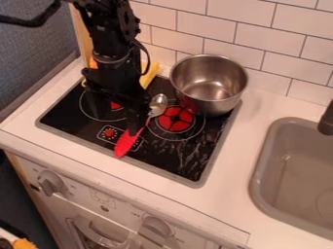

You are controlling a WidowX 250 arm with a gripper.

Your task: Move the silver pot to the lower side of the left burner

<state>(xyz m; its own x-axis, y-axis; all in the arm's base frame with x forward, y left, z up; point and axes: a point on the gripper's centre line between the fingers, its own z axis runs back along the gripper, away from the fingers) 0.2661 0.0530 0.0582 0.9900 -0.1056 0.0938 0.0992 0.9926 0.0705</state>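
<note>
Hovering at the spoon (126, 142)

The black gripper (135, 127) hangs low over the stovetop (190, 168), by the spoon's red handle; whether its jaws are wide, narrow or closed on it, I cannot tell. The silver pot (218, 101) sits upright at the stovetop's back corner on the sink (263, 170) side, near the tiled wall (250, 36).

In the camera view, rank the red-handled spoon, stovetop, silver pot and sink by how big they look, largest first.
1. Stovetop
2. Sink, partly cut off by the view's edge
3. Silver pot
4. Red-handled spoon
</note>
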